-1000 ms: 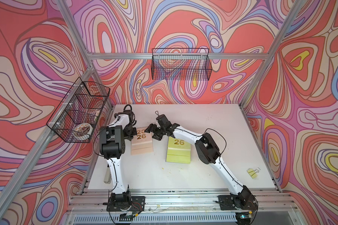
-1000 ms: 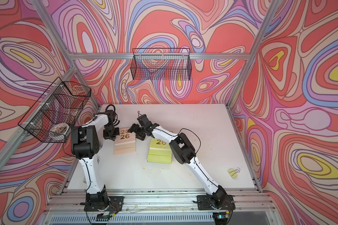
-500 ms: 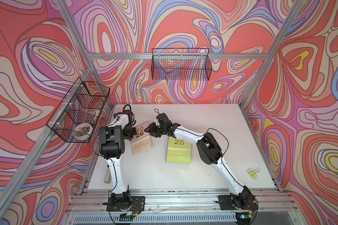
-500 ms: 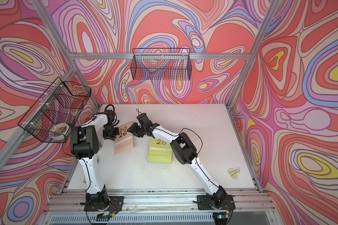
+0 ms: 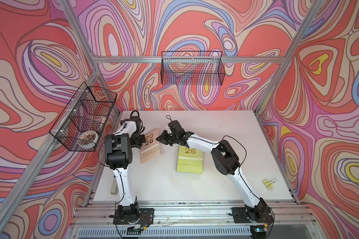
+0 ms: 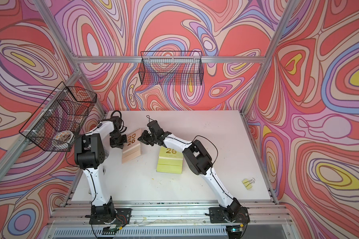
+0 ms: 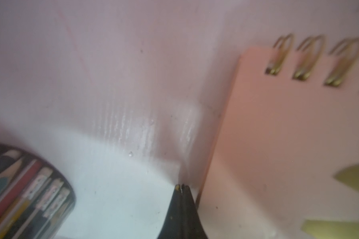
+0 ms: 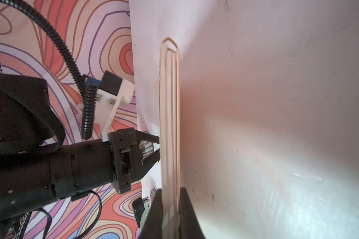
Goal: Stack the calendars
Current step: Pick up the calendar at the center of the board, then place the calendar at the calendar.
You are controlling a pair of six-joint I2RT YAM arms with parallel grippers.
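Hanging at the left in a top view, a wire basket holds a roll. The pink calendar lies tilted left of the green stack, spiral end toward the far side, long axis skewed.

Left wrist: the left gripper is closed and empty, just beside the calendar's edge.

Right wrist: the right gripper clamps the calendar's edge.

The peach pink calendar, gold "2026" facing up, sits skewed near the table's left edge, its right side pinched in the right gripper. The lime green calendars lie flat mid-table, edges stepped.
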